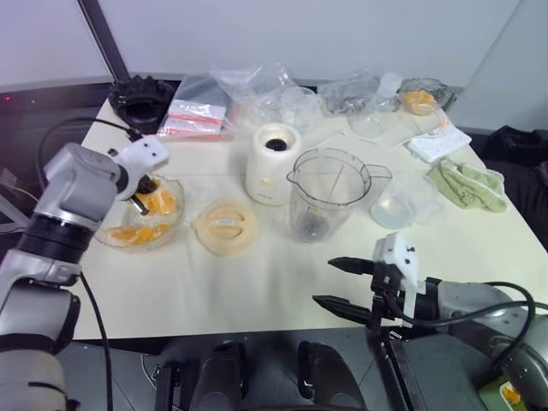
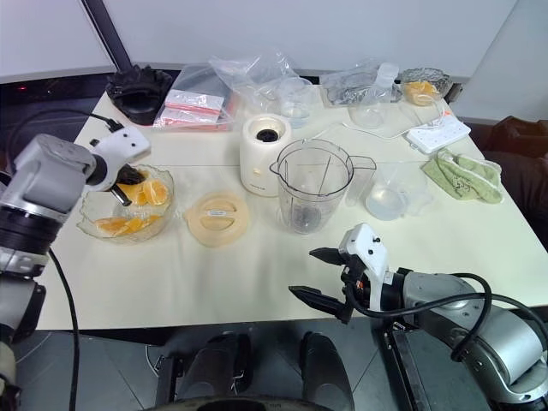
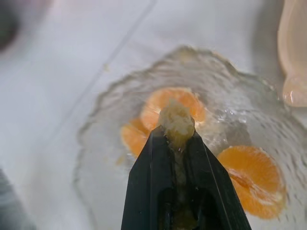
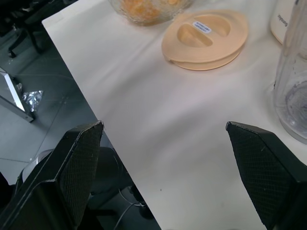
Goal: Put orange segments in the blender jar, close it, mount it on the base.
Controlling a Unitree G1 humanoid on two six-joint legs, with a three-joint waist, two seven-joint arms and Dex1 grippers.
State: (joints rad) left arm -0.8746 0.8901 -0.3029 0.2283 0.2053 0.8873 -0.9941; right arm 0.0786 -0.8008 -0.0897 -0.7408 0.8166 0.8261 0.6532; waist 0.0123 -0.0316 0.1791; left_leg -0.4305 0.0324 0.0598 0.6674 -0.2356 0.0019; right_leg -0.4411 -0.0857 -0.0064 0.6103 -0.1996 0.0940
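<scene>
Early stage of loading. The left tool [image 3: 176, 136] is pinching one orange segment [image 3: 176, 122] between its closed fingers, just above the glass bowl [image 1: 110, 240] at the left of the table [image 1: 257, 282], where the other orange segments [image 1: 137, 233] are lying. The blender jar [image 1: 324, 193] is standing open and apparently empty (only the dark blade hub showing at its bottom), just beside the base [image 1: 272, 163] and not mounted. The lid [image 1: 224, 226] is resting flat between bowl and jar. The right tool [image 2: 330, 278] is waiting spread wide and empty over the table's near edge. Filling, closing and mounting are all remaining.
</scene>
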